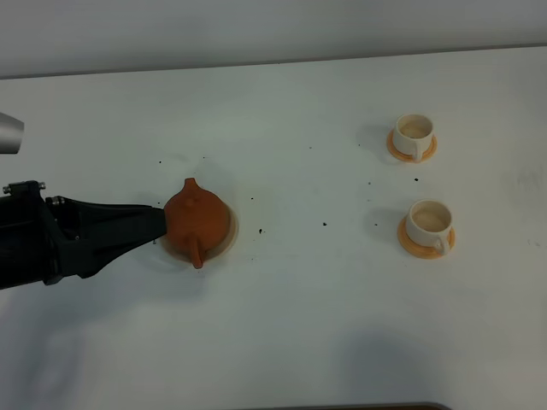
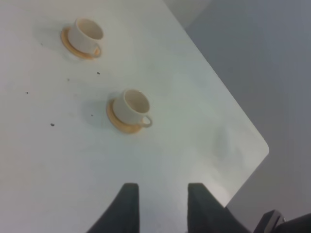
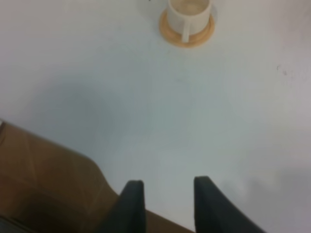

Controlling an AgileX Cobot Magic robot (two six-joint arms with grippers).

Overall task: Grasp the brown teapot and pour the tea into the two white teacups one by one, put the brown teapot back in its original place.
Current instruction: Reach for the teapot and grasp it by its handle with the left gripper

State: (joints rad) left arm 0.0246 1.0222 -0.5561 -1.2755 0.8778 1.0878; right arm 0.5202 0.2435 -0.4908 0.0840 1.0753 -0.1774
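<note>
The brown teapot (image 1: 197, 220) stands upright on the pale beige coaster (image 1: 231, 231), left of centre in the exterior high view. My left gripper (image 1: 162, 226) comes in from the left, its tips at the teapot's left side. In the left wrist view the left gripper (image 2: 163, 204) is open with nothing between its fingers, and the teapot is out of view. The two white teacups (image 1: 415, 132) (image 1: 429, 222) sit on orange saucers at the right, their insides pale. Both also show in the left wrist view (image 2: 87, 33) (image 2: 132, 107). My right gripper (image 3: 167, 204) is open and empty above the table's front edge, with one teacup (image 3: 188, 12) far ahead.
Small dark specks (image 1: 325, 224) dot the white table (image 1: 299, 325). A grey object (image 1: 8, 132) pokes in at the far left. The table's corner (image 2: 265, 145) shows in the left wrist view. A brown object lies at the front edge in the right wrist view.
</note>
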